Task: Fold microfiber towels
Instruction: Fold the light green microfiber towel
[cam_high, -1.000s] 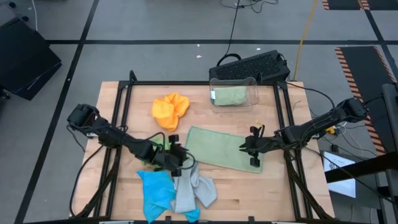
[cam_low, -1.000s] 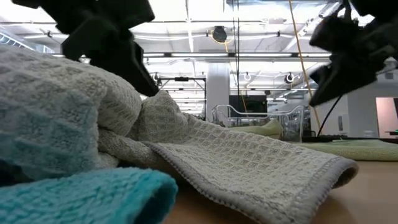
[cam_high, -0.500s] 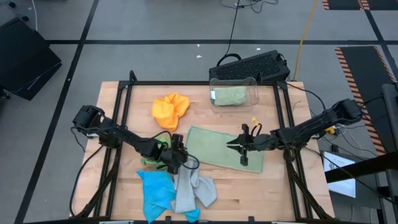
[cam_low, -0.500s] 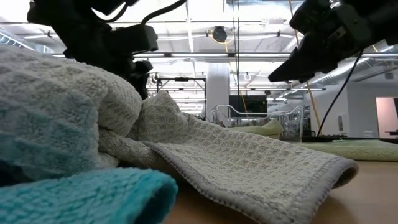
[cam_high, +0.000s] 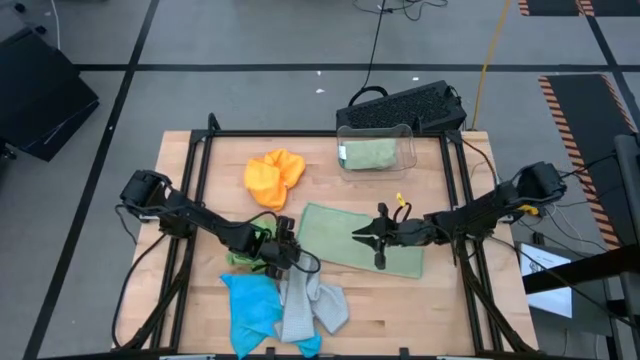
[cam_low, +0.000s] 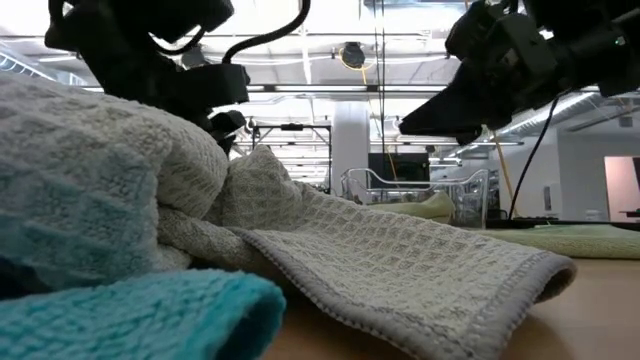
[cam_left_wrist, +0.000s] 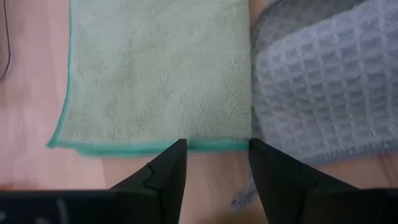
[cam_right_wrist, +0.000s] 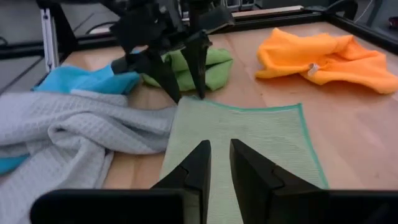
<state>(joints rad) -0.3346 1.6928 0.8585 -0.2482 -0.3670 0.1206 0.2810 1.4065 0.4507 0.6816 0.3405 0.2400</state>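
A: Where's your pale green towel (cam_high: 360, 238)?

B: Flat mid-counter (cam_high: 190, 160). Your left hand (cam_high: 291, 252) hovers at its near-left corner, fingers parted, empty. Your right hand (cam_high: 362, 237) hangs over the towel, fingers a narrow gap, gripping nothing. The grey towel (cam_high: 310, 305) lies just beside it.

Two slender matte-black jointed arms are carrying black cables, each ending in two tapered black fingers (cam_left_wrist: 168, 177).
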